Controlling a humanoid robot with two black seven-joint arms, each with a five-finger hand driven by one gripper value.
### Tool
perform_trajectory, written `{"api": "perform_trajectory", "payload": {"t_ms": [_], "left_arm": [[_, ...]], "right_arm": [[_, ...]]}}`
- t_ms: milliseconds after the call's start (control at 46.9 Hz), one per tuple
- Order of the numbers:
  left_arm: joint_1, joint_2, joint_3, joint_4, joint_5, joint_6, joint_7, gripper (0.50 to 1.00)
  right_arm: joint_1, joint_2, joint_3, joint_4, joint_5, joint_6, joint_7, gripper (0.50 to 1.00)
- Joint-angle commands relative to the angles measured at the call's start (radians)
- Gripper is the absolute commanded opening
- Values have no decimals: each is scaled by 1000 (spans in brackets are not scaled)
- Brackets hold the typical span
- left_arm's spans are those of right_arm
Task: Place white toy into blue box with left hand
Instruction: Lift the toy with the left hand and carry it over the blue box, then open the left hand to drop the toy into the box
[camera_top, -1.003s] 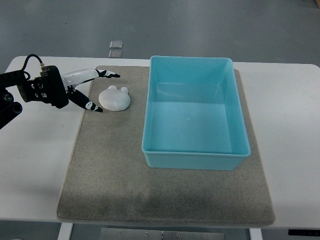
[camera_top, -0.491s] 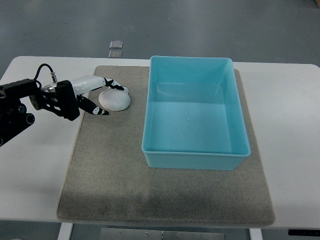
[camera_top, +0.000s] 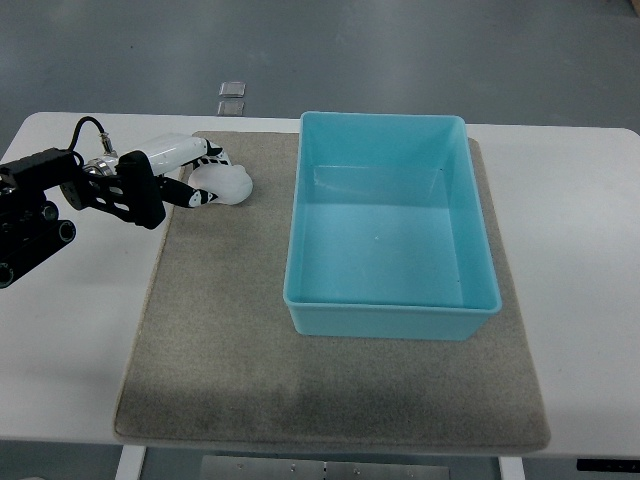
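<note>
Since a second ago the left hand (camera_top: 190, 175) has closed in — fingers (camera_top: 212, 157) clasping the white toy (camera_top: 228, 185) — no readable writing.

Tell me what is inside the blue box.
Nothing: the blue box shows only its bare floor. The white toy is outside it on the mat, with the left hand closed on it, partly covering it.

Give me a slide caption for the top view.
Left hand closes fingers on white toy beside the empty blue box.
</note>
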Motion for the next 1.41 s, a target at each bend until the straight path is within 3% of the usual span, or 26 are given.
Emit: {"api": "perform_trajectory", "payload": {"t_ms": [0,213,512,683,917,1003,1088,1109,1152,1387], "left_arm": [[-8,0,-19,-22,-2,43,-2,500],[-22,11,-153,-143,-2,69,-2,500],[-23,-10,-148,-410,-2,61,0,500],[-18,-105,-73,-410,1,57,0,500],[-20,-124,57,-395,6,70,0,500],[-15,-125,61,-387,-2,80,0,689],[-15,-125,62,-372,-3,101,0,752],[-15,-125,62,-369,-3,106,0,801],[-17,-125,61,-366,-5,118,-2,976],[-12,-124,61,-354,-6,135,-4,990]], "right_arm": [[0,0,0,0,0,0,0,936],[0,0,0,0,0,0,0,936],[0,0,0,0,0,0,0,936],[0,0,0,0,0,0,0,936],[0,0,0,0,0,0,0,936],[0,0,0,0,0,0,0,936],[0,0,0,0,0,0,0,936],[0,0,0,0,0,0,0,936],[0,0,0,0,0,0,0,936],[0,0,0,0,0,0,0,936]]}}
